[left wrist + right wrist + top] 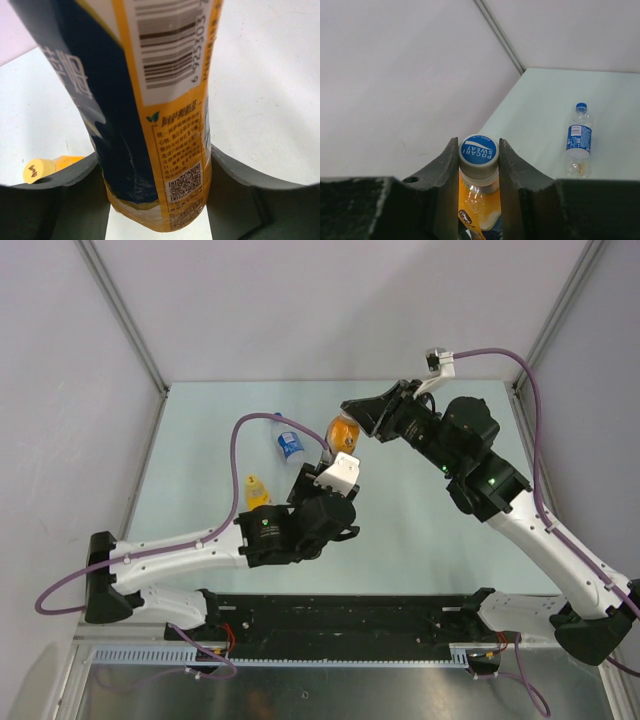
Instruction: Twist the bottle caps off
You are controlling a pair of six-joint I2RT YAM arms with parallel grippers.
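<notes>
Clamping cap [478, 151] of orange-filled bottle [478, 202], right claw [478, 150].

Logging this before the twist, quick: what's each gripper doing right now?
Left gripper: closed around the orange bottle, low on its body.
Right gripper: closed on that bottle's cap.

Orange btl [175, 160], blue-top cap [478, 150] (white lettering).

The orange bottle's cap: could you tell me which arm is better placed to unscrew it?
Right: its fingers pinch the cap from both sides, while the left fingers hold the orange bottle lower down.
</notes>
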